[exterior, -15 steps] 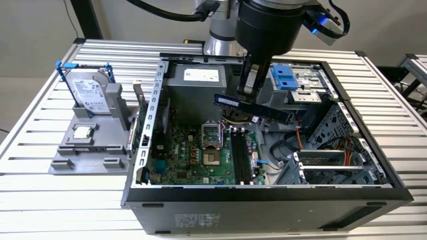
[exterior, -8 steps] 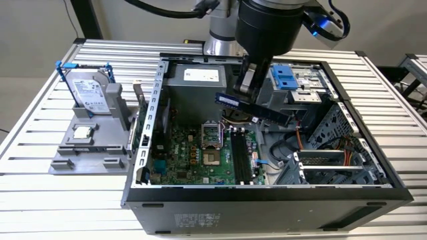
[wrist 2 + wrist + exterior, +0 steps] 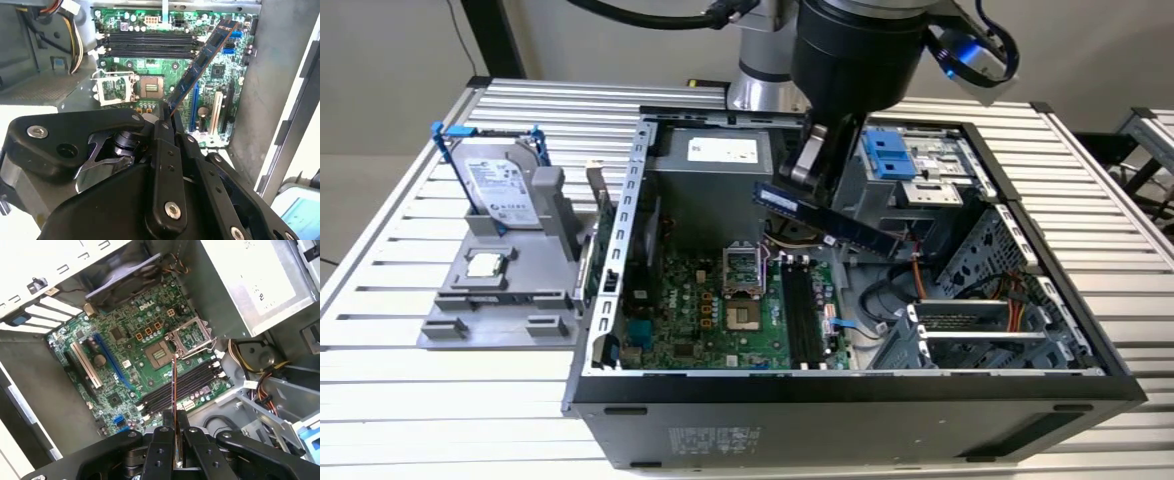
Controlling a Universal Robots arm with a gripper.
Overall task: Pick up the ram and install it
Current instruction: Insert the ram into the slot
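Observation:
The ram [image 3: 834, 220] is a long dark blue stick with black chips. It hangs tilted in the air above the open computer case, and my gripper [image 3: 794, 185] is shut on it between its ends. In the second wrist view the ram [image 3: 205, 60] slants away from the gripper [image 3: 165, 109] over the green motherboard [image 3: 220, 80], near the black memory slots [image 3: 147, 44]. In the first wrist view the ram [image 3: 173, 382] appears edge-on between the fingers [image 3: 162, 432], above the memory slots [image 3: 187, 385]. The ram is apart from the slots [image 3: 803, 310].
The case's metal walls [image 3: 854, 385] surround the motherboard [image 3: 707, 310], which has an open processor socket [image 3: 743, 268]. A blue-fronted drive cage [image 3: 887, 150] and cables [image 3: 947, 290] fill the exterior view's right. Outside, on a grey fixture [image 3: 500, 300], stand a hard drive [image 3: 500, 185] and a processor chip [image 3: 484, 264].

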